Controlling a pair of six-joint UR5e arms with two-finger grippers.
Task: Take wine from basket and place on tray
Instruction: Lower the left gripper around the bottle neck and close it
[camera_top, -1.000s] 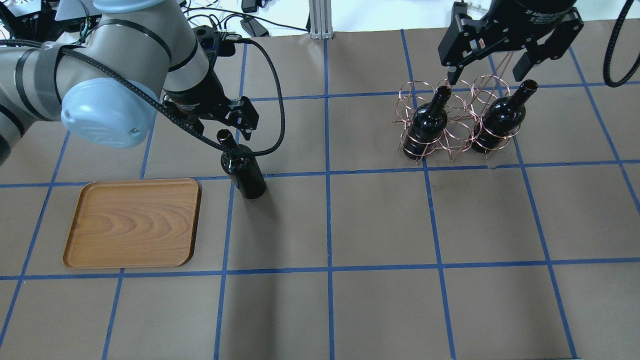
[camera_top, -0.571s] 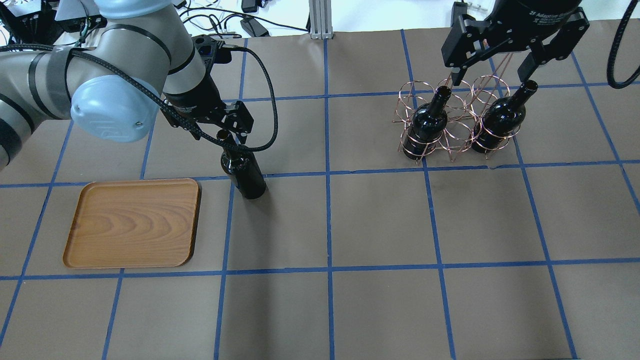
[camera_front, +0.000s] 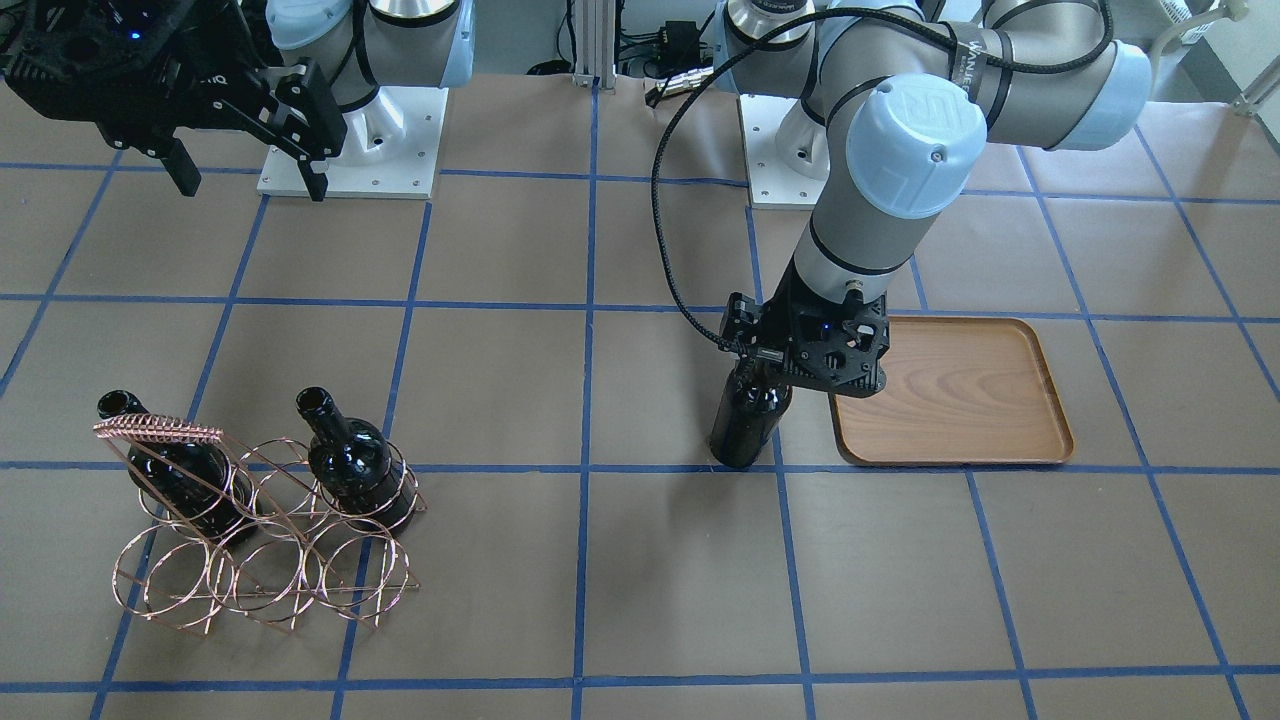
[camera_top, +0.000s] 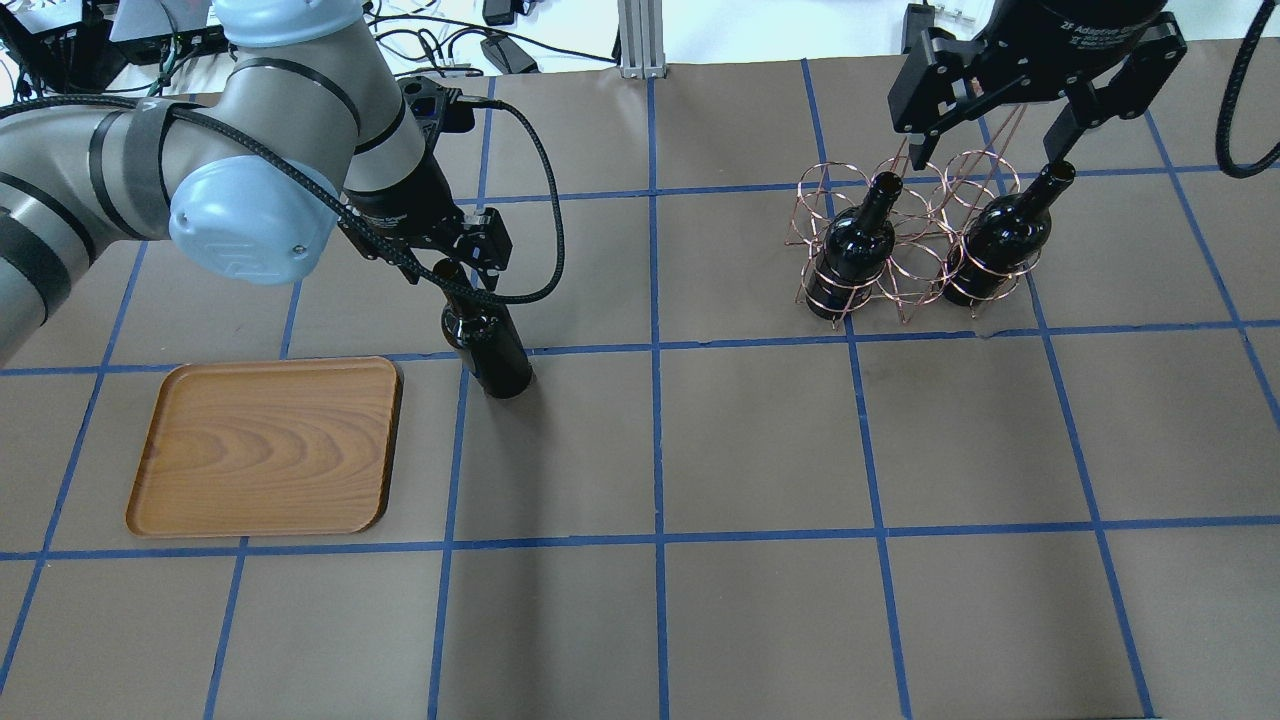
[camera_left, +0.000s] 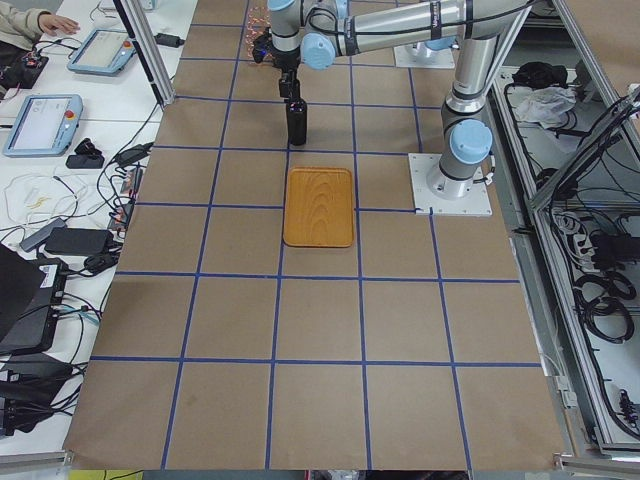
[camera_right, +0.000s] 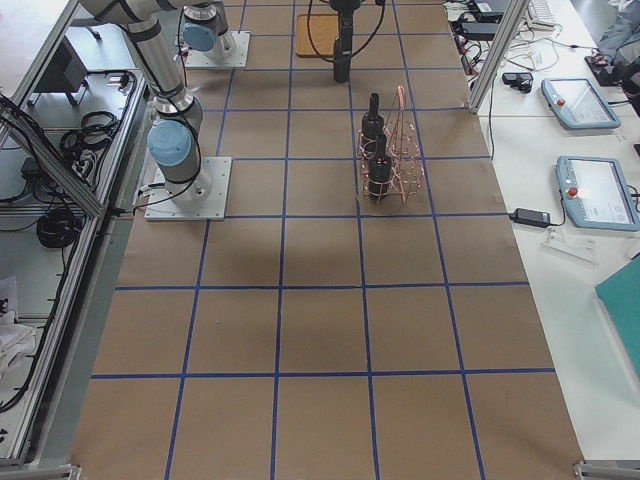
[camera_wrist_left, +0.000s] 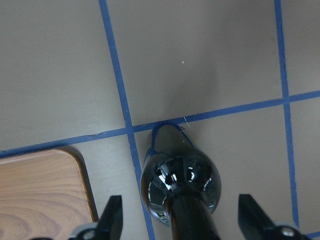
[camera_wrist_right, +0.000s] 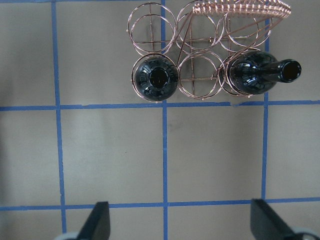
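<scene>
The wine (camera_top: 490, 345) to be moved stands upright on the table (camera_top: 760, 450), out of the basket and just beside the tray's (camera_top: 265, 445) near corner without touching it; its base sits beside a blue tape crossing. The left tool (camera_top: 463, 258) is down over the neck and released: in the wrist view its fingers (camera_wrist_left: 112, 217) stand well apart on either side of the neck, neither touching the glass. The step in hand looks like taking hold for the short carry. To do it well, centre the neck between the fingers and close firmly below the lip, since glossy glass is likely to slip. Then lift straight up, clear of the low rim, before moving sideways, and set the wine down upright near the tray's middle. Across the table the basket (camera_top: 905, 245) holds two other bottles (camera_top: 855, 245), with the right tool (camera_top: 985, 135) hanging above it, spread wide and empty. The mouth and upper neck are hidden under the left tool, so how high it sits on the neck cannot be told. Both side views are too small to help.
</scene>
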